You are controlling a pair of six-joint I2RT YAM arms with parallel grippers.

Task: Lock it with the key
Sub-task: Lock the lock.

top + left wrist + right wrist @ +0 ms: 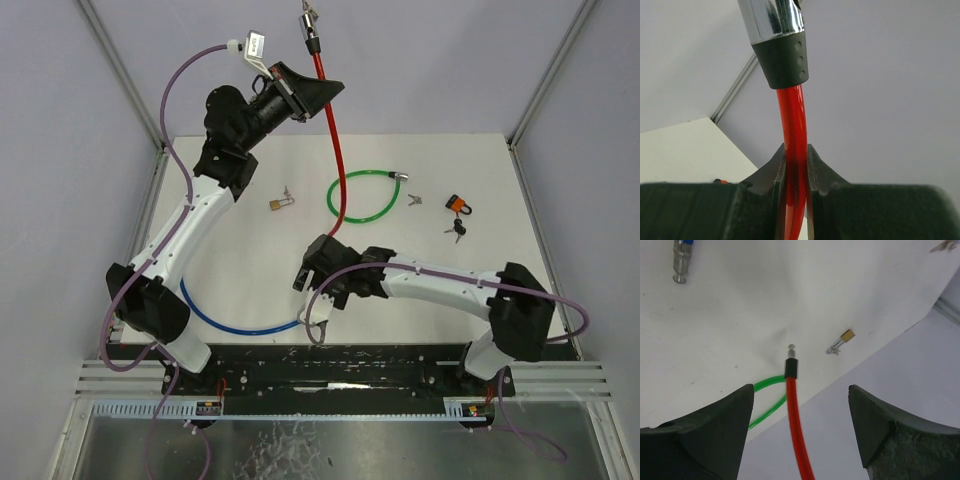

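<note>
My left gripper (312, 95) is raised high above the far table edge and shut on a red cable (333, 140). In the left wrist view the cable (794, 125) runs up from between the fingers (771, 170) to a chrome lock head with a black collar (782, 50). A key (308, 12) sticks out of that head. My right gripper (322, 245) is open low over the table. The red cable's free end (791, 365), with its metal pin, hangs between the open jaws of the right gripper (800, 390), touching neither.
A green cable loop (365, 195) lies at the table's middle back. A brass padlock (278, 204), an orange padlock (460, 205) and loose keys (458, 232) lie around it. A blue cable (240, 325) curves along the near edge.
</note>
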